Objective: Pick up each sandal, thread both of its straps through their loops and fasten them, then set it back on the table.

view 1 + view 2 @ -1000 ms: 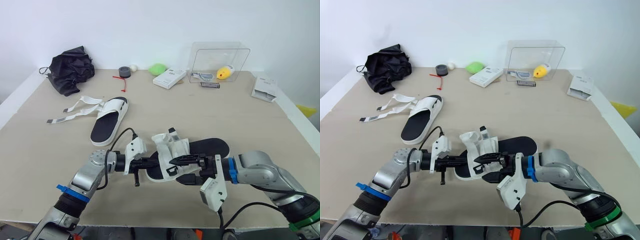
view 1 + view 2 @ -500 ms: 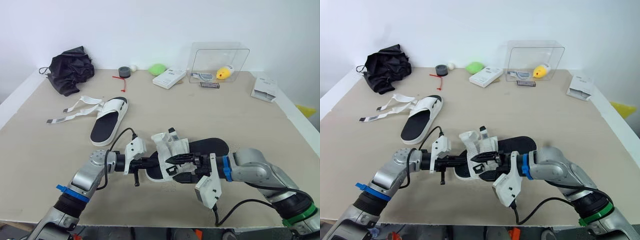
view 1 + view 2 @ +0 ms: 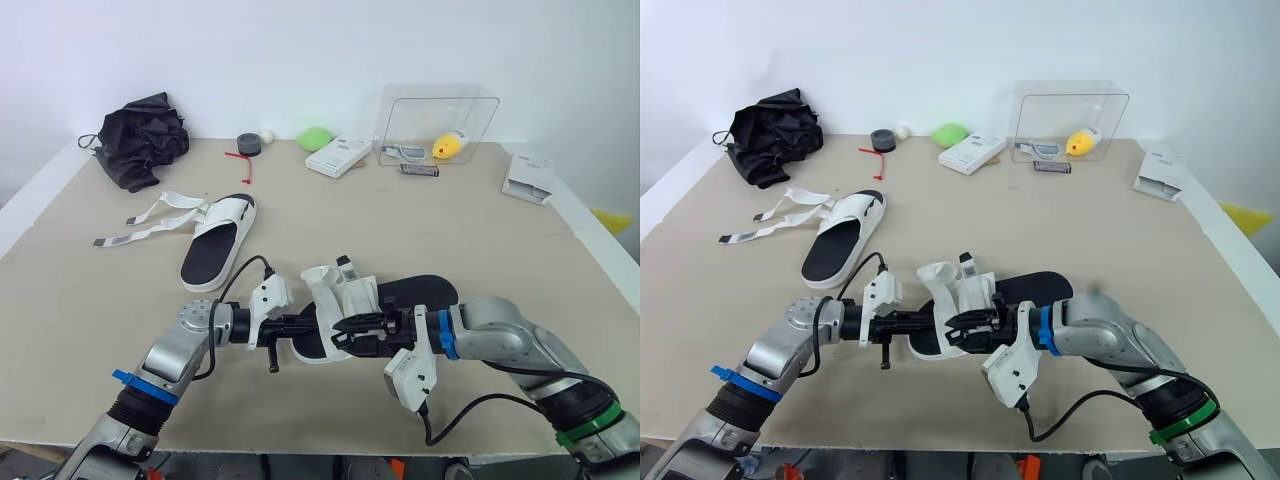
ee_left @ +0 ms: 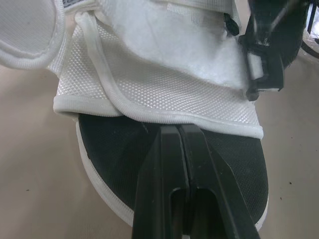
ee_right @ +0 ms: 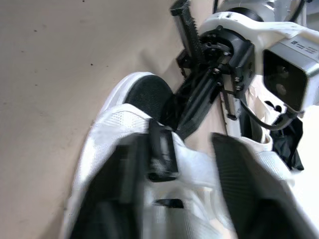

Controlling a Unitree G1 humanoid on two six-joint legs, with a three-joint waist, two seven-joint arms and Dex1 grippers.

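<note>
Only thing that moved in the last sec is your right arm, fwiw. The forearm has slid in toward the robot's left, so the right gripper (image 3: 340,326) sits a bit deeper over the white strap flap (image 3: 330,290) of the near sandal (image 3: 425,290) than it did. In the right wrist view its fingers now stand apart w/ the flap and buckle between them. The white wrist cam block (image 3: 408,375) came along too: it was hanging further right and lower, now it's tucked just beside the sole's near edge. The cable (image 3: 480,402) behind it has swung round into a wider loop.
</note>
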